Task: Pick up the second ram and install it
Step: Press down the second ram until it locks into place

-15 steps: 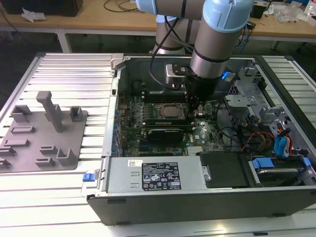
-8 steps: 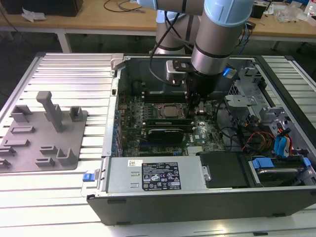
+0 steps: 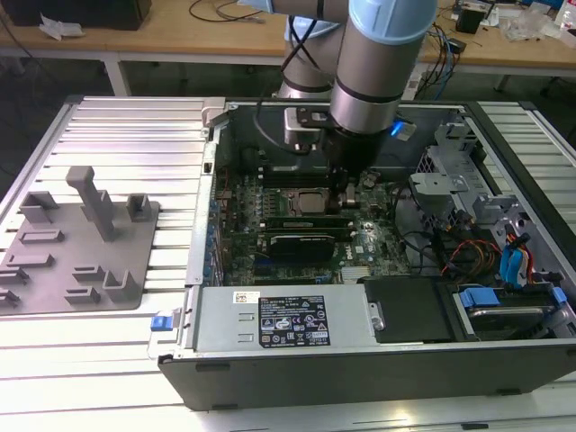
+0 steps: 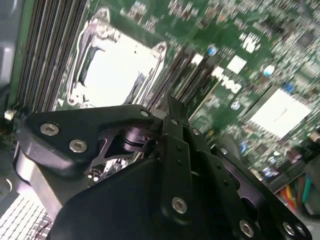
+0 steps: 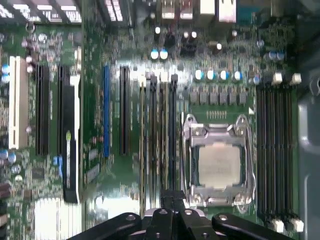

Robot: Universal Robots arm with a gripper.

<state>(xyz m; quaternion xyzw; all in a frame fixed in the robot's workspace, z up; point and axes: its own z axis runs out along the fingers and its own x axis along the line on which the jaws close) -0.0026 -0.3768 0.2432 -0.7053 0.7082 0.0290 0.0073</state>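
The gripper (image 3: pixel 346 200) hangs at centre frame over the motherboard's (image 3: pixel 297 202) memory slots (image 5: pixel 160 140); its jaws are shut.

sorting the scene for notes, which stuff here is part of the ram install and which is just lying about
Job:
claw
memory slots
motherboard

Lying about:
grey fixture
power supply
drive cage
CPU socket

Power supply label (image 3: pixel 294 321): print is seen, but none can be read.
Motherboard (image 5: pixel 130 165): no markings can be read.
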